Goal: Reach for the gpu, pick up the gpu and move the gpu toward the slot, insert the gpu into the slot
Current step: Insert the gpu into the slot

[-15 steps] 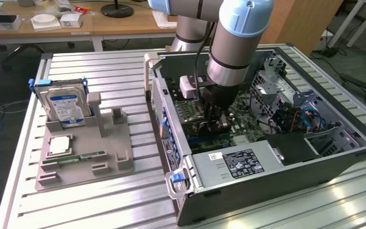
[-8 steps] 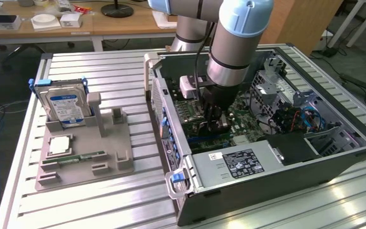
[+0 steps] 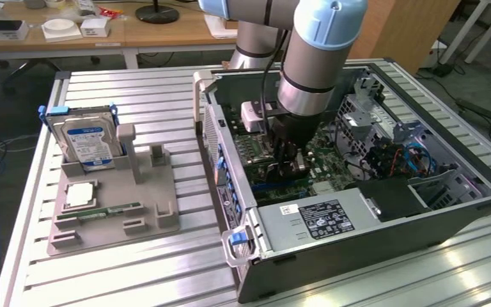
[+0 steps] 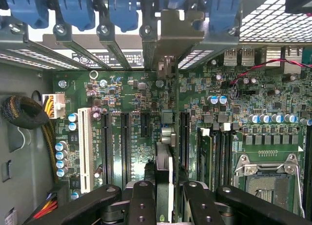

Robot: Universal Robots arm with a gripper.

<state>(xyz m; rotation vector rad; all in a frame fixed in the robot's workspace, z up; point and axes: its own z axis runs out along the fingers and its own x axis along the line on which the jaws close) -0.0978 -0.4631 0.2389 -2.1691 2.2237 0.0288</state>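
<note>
Storage parts sit on the grey fixture tray (image 3: 109,220) at the exterior view's left: a hard drive (image 3: 86,142) with a blue label standing upright, and a small green memory stick (image 3: 100,210) lying flat near the tray's front. To the right of these lies the open computer case (image 3: 450,220), and the arm reaches down into it over the motherboard (image 3: 331,157).

The gripper (image 4: 164,205) is closed narrowly on the gpu (image 4: 164,171), which it holds edge-on between its two black fingers (image 4: 141,200); the card's silver bracket (image 4: 170,44) stands up against the rear openings of the case. The card hangs just above a long black expansion slot (image 4: 184,137), so the step in hand looks like the insertion itself. The next move calls, by this reading, for the card's lower edge to line up squarely with that slot and for a straight push along the card's plane, with no tilt.

The card's fan side is unseen, and whether its contacts already touch the slot cannot be told. From outside, the arm's own bulk covers the card.
</note>
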